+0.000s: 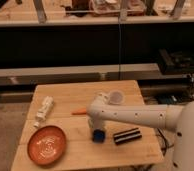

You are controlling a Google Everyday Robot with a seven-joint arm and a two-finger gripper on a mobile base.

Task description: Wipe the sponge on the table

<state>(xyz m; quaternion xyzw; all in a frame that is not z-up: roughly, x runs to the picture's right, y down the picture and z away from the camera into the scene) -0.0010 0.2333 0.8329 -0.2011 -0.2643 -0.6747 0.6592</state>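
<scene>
gripper (97,130) down low at mid table, right on top of the sponge, can't tell if it grips | sponge (97,136) small blue block on the table (65,95), near the black bar (127,136) | likely soft, light, squishy | hold its two sides, push down gently

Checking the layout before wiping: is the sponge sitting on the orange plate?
No, the sponge lies on the bare table, apart from the orange plate, directly beneath the gripper.
</scene>
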